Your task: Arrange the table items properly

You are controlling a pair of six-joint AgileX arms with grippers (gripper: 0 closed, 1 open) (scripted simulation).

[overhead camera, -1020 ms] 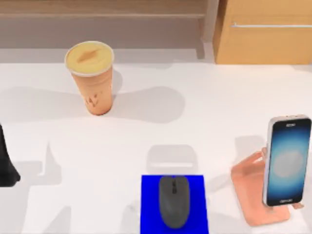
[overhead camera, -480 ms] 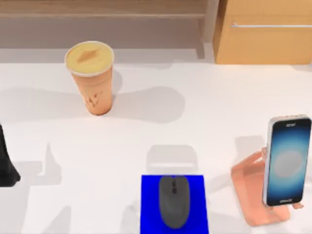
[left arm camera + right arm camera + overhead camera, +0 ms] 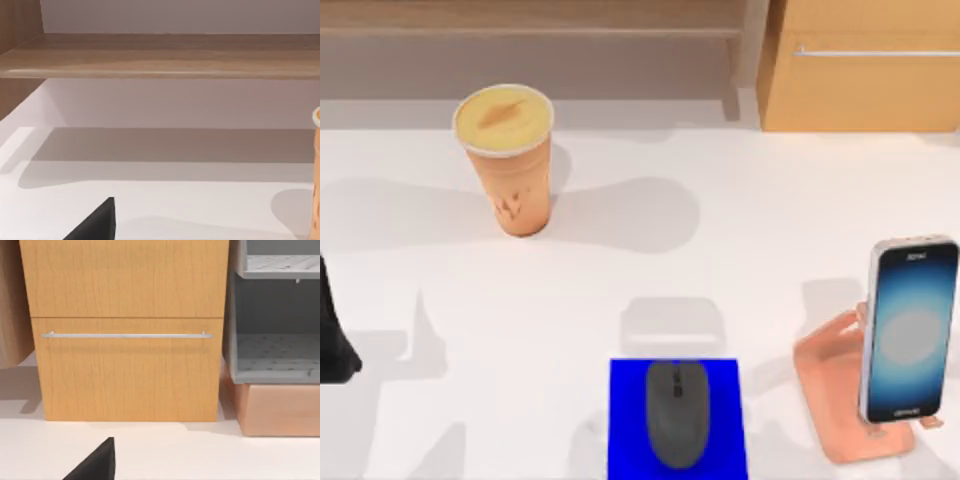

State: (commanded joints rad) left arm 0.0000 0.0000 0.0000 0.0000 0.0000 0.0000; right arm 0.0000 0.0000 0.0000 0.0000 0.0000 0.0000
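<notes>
My mouse [image 3: 676, 414] sits on the pad [image 3: 625, 420] and the phone [image 3: 907, 332] leans on the stand [image 3: 828, 388]; those look done. The cup [image 3: 512, 165] stands far off, maybe left to place. I cannot tell either end effector's state.

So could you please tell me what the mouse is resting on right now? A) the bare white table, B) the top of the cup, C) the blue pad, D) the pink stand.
C: in the top view the mouse lies flat on the blue pad at the table's near edge, apart from the pink stand that props up the phone.
</notes>
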